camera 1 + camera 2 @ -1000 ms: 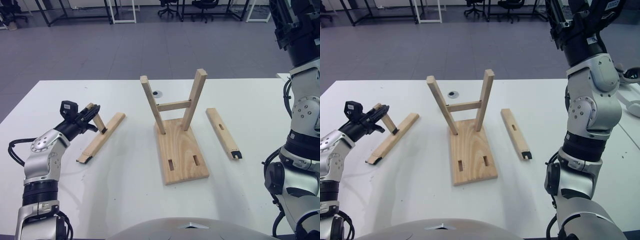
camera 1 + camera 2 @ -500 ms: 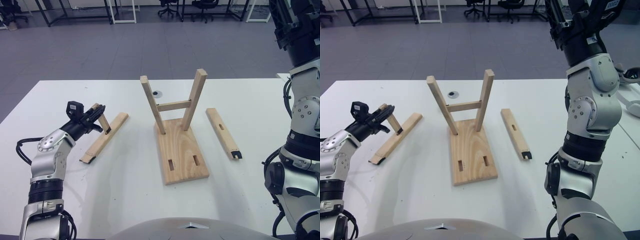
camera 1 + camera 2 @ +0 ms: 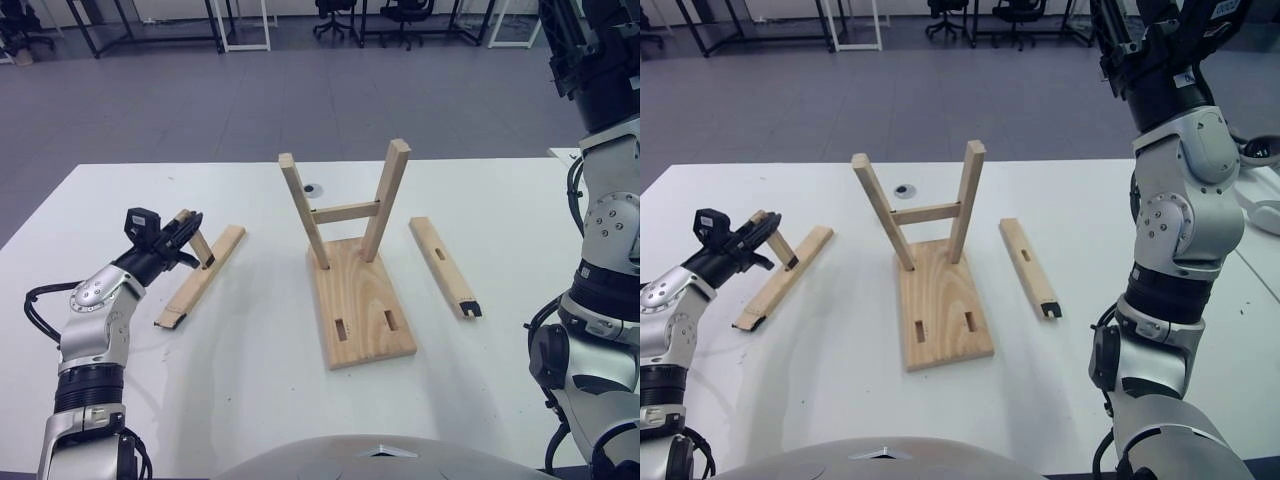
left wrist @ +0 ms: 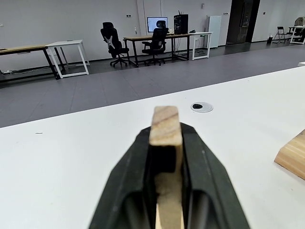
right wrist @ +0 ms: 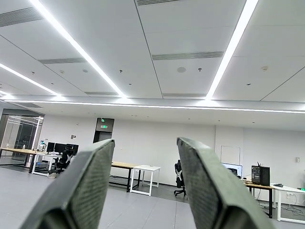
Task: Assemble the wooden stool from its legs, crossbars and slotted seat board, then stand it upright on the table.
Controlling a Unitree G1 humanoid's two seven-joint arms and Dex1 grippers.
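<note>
Stool (image 3: 362,305) (pale wood) upside down, two-legged

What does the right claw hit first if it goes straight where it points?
Nothing near, apparently: the open right claw is raised and aims into open room, toward the far wall and ceiling. Depth unclear.

The crossbar (image 4: 165,125) is half hidden inside the left end effector (image 4: 165,143), and a leg (image 4: 291,155) is cut off.

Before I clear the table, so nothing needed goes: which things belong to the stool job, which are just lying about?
Job: seat board, two legs and fitted crossbar in it; loose leg; second leg, with held crossbar in shut left gripper.
Lying about: table grommet.
</note>
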